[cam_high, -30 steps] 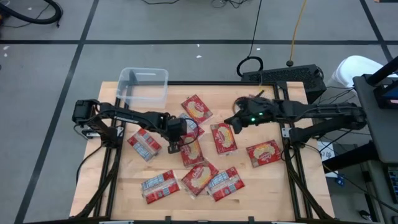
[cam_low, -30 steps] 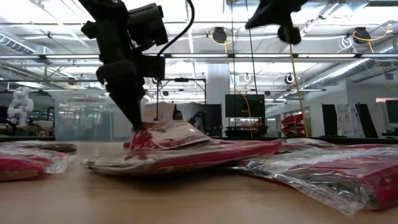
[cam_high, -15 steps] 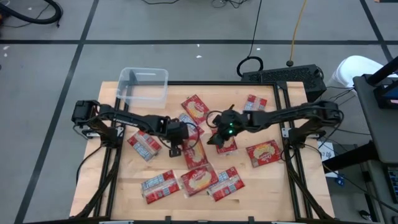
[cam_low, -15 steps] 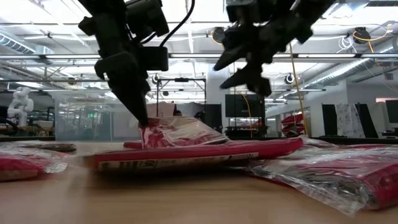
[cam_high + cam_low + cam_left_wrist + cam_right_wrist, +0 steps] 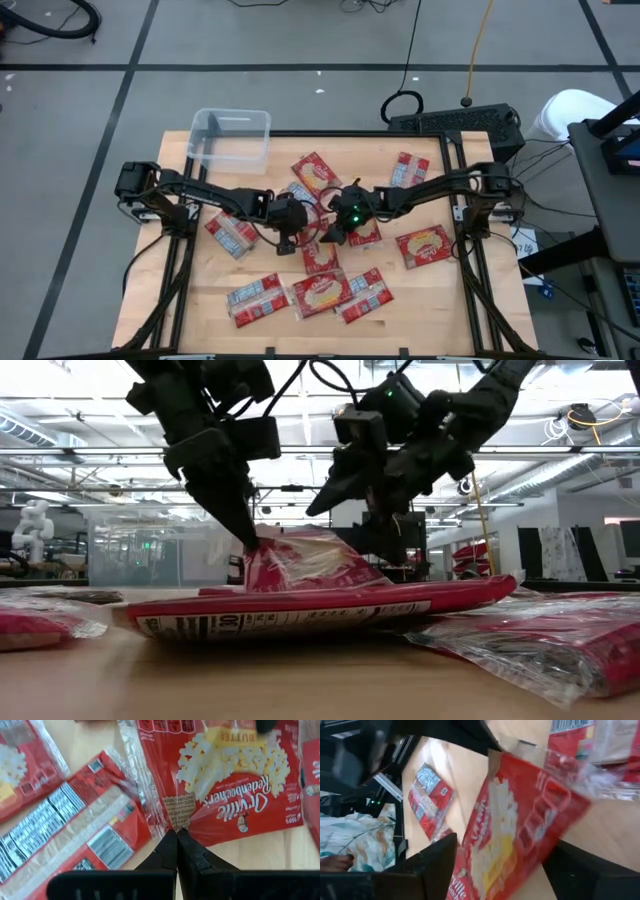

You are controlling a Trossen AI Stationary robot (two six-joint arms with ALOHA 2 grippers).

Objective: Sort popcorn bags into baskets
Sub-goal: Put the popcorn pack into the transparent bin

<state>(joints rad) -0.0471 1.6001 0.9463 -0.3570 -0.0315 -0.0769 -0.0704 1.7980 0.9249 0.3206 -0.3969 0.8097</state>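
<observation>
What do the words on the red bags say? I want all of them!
"Orville Redenbacher's": on the bag pinched by the left pincer, left wrist view.
"BUTTER": yellow tab on the same bag.
"100%": at that bag's edge.
"NATURAL" on its brown seal; the rest there is too small to read.
"100": on the flat bag edge, low view; partly readable.
Back panels with barcodes: too small to read.
Bags in the high view: too small to read.
</observation>
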